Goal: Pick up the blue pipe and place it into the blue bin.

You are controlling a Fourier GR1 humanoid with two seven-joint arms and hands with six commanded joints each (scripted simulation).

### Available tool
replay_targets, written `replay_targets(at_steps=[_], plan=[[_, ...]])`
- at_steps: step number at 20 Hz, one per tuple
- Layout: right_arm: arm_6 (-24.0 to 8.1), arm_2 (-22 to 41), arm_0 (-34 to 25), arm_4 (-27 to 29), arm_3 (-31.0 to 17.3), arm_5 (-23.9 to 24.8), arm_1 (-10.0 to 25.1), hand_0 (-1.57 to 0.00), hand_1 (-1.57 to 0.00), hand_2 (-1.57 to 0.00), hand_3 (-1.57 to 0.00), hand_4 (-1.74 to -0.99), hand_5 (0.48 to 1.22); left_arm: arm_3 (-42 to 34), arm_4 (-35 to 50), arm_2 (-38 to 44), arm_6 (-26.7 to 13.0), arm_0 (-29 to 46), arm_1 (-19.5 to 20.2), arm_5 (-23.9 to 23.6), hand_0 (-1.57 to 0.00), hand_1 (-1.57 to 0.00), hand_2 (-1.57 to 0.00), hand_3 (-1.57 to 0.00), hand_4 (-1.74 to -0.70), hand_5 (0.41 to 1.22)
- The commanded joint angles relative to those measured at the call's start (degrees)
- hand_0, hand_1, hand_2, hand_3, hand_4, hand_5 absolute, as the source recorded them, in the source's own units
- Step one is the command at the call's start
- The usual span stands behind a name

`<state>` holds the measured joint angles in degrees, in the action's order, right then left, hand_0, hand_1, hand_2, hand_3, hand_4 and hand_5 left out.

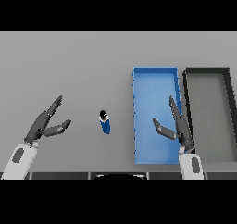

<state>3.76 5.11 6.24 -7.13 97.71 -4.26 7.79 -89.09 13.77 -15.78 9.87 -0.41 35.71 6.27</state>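
Note:
A short blue pipe (105, 122) with a dark open end lies on the grey table, left of the blue bin (155, 79). The bin is a long rectangular tray with nothing inside it. My right hand (178, 126) hovers over the bin's right side, fingers straight and thumb spread, holding nothing. My left hand (45, 122) is at the left, well apart from the pipe, also open with fingers extended.
A dark grey bin (230, 98) of similar shape stands directly right of the blue one, close to my right hand. Bare grey table surrounds the pipe.

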Motion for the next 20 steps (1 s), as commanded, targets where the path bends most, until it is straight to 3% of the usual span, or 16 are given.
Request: replay_targets(at_steps=[1,6,7,9,20], plan=[[0.55,0.08,-0.2,-0.12,0.01,0.07,-0.06,0.0,0.0,0.0,0.0,-1.22,0.589,-0.98,-0.35,-0.74,-0.03,0.15,0.6,0.93,0.0,0.0,0.0,0.0,-1.02,0.573],[1.24,-0.02,-0.59,0.23,-0.49,-0.5,0.14,0.0,0.0,0.0,0.0,-1.233,0.604,-6.0,-0.45,-5.54,-6.9,-0.18,1.38,4.63,0.0,0.0,0.0,0.0,-1.06,0.498],[2.48,0.0,-0.14,0.36,-0.51,-0.91,0.34,0.0,0.0,0.0,0.0,-1.239,0.606,-6.4,-1.06,-6.95,-7.29,-0.16,0.82,5.35,0.0,0.0,0.0,0.0,-1.08,0.488],[1.92,-0.05,-0.77,-0.19,-0.6,-0.3,0.28,0.0,0.0,0.0,0.0,-1.248,0.612,-7.25,-1.98,-8.6,-7.06,-0.38,0.1,6.13,0.0,0.0,0.0,0.0,-1.09,0.472],[1.4,-0.55,0.06,0.83,-0.16,-0.36,-0.25,0.0,0.0,0.0,0.0,-1.276,0.609,0.23,-7.41,-15.82,-9.36,-6.14,-12.37,5.65,0.0,0.0,0.0,0.0,-1.11,0.45]])
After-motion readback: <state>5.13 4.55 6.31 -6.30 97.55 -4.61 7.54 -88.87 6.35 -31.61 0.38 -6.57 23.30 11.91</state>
